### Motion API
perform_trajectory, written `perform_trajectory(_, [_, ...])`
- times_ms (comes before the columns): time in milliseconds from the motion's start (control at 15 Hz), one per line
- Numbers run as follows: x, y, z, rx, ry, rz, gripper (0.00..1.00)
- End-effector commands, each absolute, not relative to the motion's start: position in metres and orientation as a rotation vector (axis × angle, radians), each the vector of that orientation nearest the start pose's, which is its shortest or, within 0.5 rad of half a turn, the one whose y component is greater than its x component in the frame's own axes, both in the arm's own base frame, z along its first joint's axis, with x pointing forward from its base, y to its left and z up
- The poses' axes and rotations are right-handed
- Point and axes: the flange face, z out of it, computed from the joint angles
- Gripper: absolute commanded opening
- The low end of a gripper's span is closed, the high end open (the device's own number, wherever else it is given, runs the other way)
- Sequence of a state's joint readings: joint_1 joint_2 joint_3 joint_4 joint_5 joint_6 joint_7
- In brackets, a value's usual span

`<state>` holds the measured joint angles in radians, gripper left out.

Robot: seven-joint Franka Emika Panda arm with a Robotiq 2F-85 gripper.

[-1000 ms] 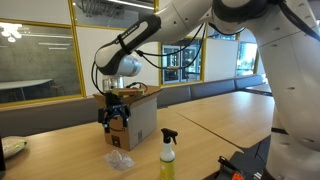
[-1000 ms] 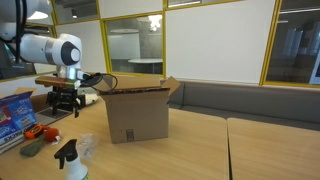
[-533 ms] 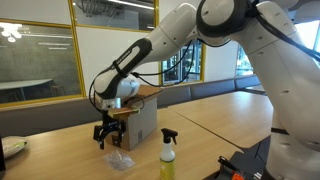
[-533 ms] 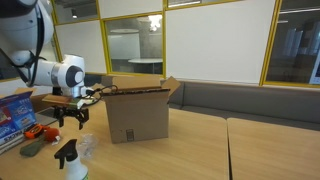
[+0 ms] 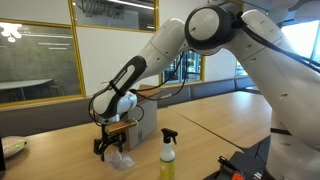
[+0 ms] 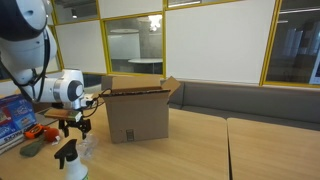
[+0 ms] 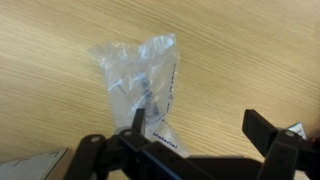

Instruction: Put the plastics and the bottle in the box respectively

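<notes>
On the tabletop (image 7: pixel 250 60), near the box (image 5: pixel 143 124) and the bottle (image 5: pixel 168 150), the plastic (image 7: pixel 140 85) lies crumpled just below the pincer (image 7: pixel 200 135), whose fingers stand wide apart with nothing between them. I judge the plastic very light, thin and soft, easy to slip, so its bunched middle seems the best place to pinch. The wrist view shows its creases and print, while both exterior views show the open box and the bottle, which the wrist view misses.
</notes>
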<state>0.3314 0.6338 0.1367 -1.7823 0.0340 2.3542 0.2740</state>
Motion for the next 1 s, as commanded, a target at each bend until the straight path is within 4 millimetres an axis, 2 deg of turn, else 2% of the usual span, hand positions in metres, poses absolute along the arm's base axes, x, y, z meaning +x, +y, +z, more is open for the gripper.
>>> perform_trajectory(0, [0.592,0.292,0.182,-3.128,-0.146,0.05,1.0])
perform_trajectory(400, [0.593,0.276,0.159,-3.217,-0.038,0.034,1.0])
perform_trajectory(667, [0.593,0.269,0.151,-3.228,0.009,0.06,1.0])
perform_trajectory(733, [0.592,0.268,0.149,-3.231,0.014,0.065,0.83])
perform_trajectory(933, [0.59,0.265,0.145,-3.235,0.04,0.079,0.58])
